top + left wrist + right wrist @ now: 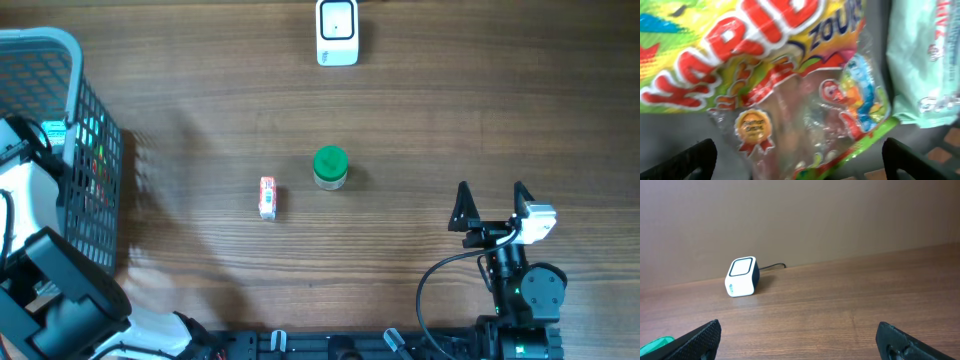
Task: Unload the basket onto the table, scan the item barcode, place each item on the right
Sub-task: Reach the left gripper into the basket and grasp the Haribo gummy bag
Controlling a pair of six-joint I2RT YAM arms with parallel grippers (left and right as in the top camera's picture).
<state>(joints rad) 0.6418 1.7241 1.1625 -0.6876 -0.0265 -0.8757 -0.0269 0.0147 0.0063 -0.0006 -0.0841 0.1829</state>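
Observation:
My left gripper (802, 165) hangs open inside the grey basket (60, 50), its two black fingertips wide apart just above a yellow Haribo candy bag (775, 75). The bag's lower edge lies between the fingertips, and neither touches it. I see no barcode on the bag. The white barcode scanner (338, 32) stands at the table's far edge and also shows in the right wrist view as the scanner (742, 276). My right gripper (492, 205) is open over bare wood at the front right, with nothing between its fingers (702, 337).
A pale green packet (922, 60) lies beside the candy bag in the basket. A green-lidded jar (330, 167) and a small red-and-white pack (267, 198) sit mid-table. The basket wall (95, 170) rises at the left.

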